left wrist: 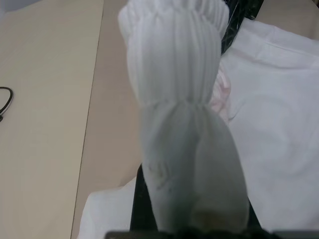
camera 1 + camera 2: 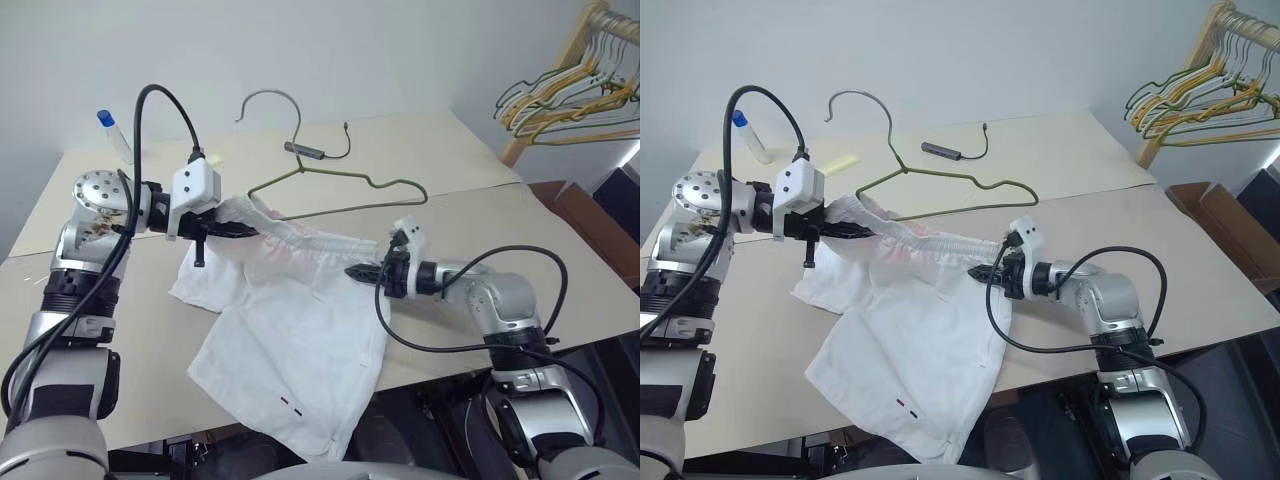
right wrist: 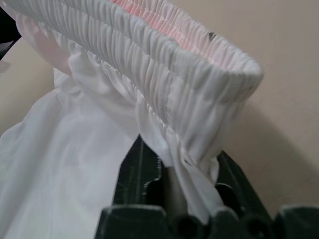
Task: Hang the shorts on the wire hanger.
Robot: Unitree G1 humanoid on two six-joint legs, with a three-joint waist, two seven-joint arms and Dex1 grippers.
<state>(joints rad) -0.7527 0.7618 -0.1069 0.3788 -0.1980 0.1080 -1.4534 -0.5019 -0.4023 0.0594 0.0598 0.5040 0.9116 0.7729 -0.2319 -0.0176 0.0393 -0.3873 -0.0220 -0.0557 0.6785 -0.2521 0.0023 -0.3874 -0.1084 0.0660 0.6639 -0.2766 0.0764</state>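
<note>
- White shorts [image 2: 290,340] hang by the elastic waistband between two robot grippers over a beige table [image 2: 450,150], the legs draped on the tabletop and over its near edge.
- Left gripper [image 2: 248,231] pinches one end of the waistband, jaws pressed on bunched fabric.
- Right gripper [image 2: 358,272] has its jaws clamped on the waistband's other end.
- Olive-grey wire hanger [image 2: 340,190] is raised off the table, its left end at the shorts' waistband opening, its hook pointing up.
- Dark cable [image 2: 325,150] lies on the table behind the hook.
- Bunched hangers [image 2: 570,95] hang on a wooden rack at far right.
</note>
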